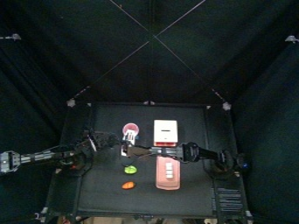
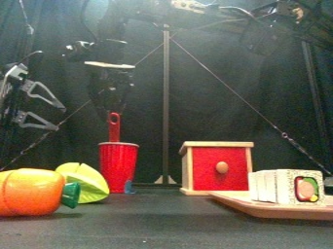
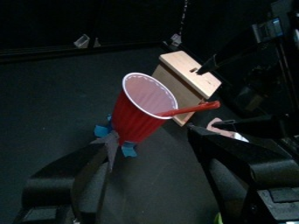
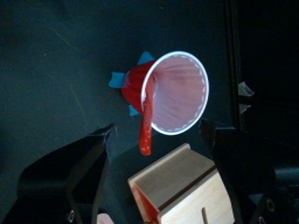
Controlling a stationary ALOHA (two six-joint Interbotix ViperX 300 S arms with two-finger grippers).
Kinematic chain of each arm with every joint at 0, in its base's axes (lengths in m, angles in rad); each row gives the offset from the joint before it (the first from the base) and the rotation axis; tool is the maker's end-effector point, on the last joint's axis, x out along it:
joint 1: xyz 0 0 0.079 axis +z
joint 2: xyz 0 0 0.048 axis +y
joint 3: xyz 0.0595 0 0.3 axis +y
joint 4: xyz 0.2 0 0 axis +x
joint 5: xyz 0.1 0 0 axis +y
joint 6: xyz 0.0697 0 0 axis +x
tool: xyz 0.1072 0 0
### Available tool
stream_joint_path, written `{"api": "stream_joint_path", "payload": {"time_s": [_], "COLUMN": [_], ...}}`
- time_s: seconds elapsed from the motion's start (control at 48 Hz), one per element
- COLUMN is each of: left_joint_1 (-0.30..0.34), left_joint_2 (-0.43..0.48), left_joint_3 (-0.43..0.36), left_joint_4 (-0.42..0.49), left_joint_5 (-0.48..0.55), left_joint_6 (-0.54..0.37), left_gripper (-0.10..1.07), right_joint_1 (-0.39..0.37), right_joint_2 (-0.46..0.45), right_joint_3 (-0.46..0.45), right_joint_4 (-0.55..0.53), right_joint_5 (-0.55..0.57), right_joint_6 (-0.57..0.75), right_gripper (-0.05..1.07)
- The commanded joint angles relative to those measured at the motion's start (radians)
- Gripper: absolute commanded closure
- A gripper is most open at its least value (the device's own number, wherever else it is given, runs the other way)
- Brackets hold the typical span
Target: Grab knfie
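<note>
Orange lump (image 2: 31,192): nearest the front camera, a stubby glossy oval with a ridged seam, lying on the desk (image 2: 156,222).
Yellow-green piece (image 2: 84,181): rounded wedge just beside the orange lump, smooth plastic.
Knfie (image 2: 113,127): slim red-orange stick, standing in the red cup (image 2: 119,165) with its upper end leaning over the rim; the wrist views show it propped against the cup's pale inner wall.
Cup: tapered, ribbed, thin-walled plastic, upright on a small blue base.
Box (image 2: 217,167): pale wooden cube with a red front and a round knob.
Pink board (image 1: 166,173): flat rectangle carrying a row of small blocks.
Left claw (image 2: 35,103): jaws spread wide, empty, off to the cup's left.
Right claw (image 4: 158,144): jaws spread wide, empty, close to the cup and knfie.
</note>
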Motion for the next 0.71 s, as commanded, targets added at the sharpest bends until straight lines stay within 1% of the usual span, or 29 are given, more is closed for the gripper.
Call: {"api": "stream_joint_path", "payload": {"time_s": [0.0, 0.521, 0.688], "left_joint_1": [0.003, 0.005, 0.005], "left_joint_2": [0.005, 0.006, 0.006], "left_joint_3": [-0.012, -0.009, -0.009], "left_joint_4": [0.002, 0.002, 0.002], "left_joint_5": [-0.003, 0.000, 0.000], "left_joint_6": [0.002, 0.002, 0.002], "left_gripper": [0.00, 0.00, 0.00], "right_joint_1": [-0.011, -0.032, -0.040], "right_joint_2": [-0.028, -0.011, -0.009], "right_joint_3": [-0.028, -0.026, -0.011], "right_joint_4": [0.002, 0.018, 0.034], "right_joint_5": [0.005, 0.014, 0.020], "right_joint_6": [0.002, -0.002, -0.005], "right_gripper": [-0.01, -0.01, -0.01]}}
